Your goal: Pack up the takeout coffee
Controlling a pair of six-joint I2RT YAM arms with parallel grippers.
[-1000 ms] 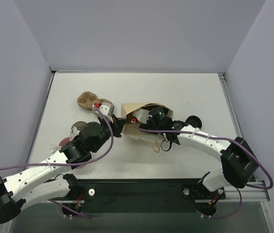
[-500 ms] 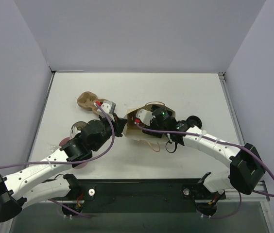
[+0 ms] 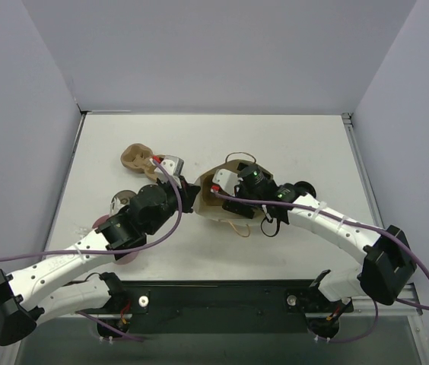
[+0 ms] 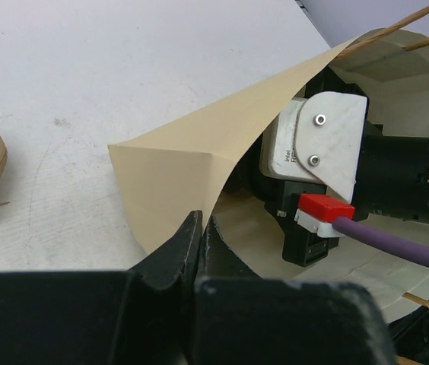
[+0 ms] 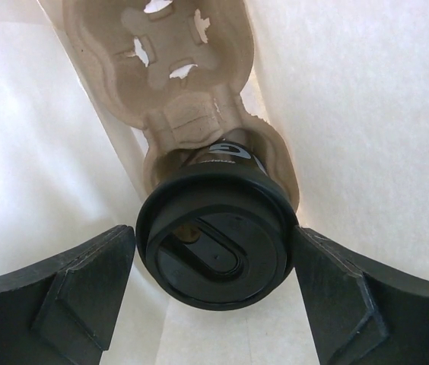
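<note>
Inside the paper bag (image 4: pixel 192 152), the takeout coffee (image 5: pixel 214 255) sits in a pulp tray (image 5: pixel 161 53) well, its axis pointing straight at our right gripper (image 5: pixel 213 239). The fingers flank the lid; gripping or loose, we cannot tell. Our left gripper (image 4: pixel 197 236) pinches the bag's mouth edge.

Brown pulp tray (image 3: pixel 137 157) on white table (image 3: pixel 290 137), left half.
</note>
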